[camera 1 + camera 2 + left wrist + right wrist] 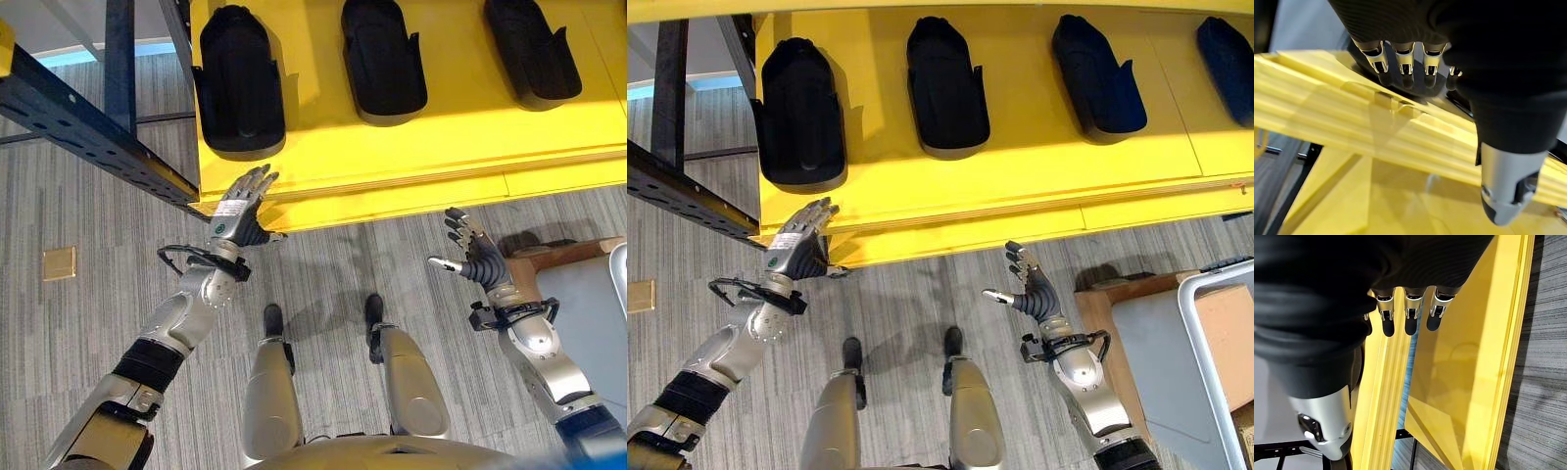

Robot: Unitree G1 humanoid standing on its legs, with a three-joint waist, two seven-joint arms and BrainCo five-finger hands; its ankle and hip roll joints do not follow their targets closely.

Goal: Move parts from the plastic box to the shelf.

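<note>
- The left hand [238, 217] hovers at the front edge of the yellow flat-topped shelf [411, 147], near its left corner by the dark perforated metal beam [88, 127]; its fingers are straight and released, holding nothing.
- On the shelf lie black moulded shoe-shaped parts in a row: the leftmost part [803, 113] just beyond the left hand, the second part [947, 88] and the third part [1097, 78] further right. Each has its long axis running from the shelf's front edge toward its back, more or less parallel to its neighbours, with the broader rounded end toward the robot.
- The right hand [1027, 284] hangs over the grey striped carpet floor [911, 304] just in front of the shelf, fingers spread and empty.
- At the far right stands the grey plastic box [1205, 323] with a white rim, beside a brown board [1107, 304].
- Judgement: a placement looks finished and both hands are free, so the next move calls for turning right to the box and grasping another part.
</note>
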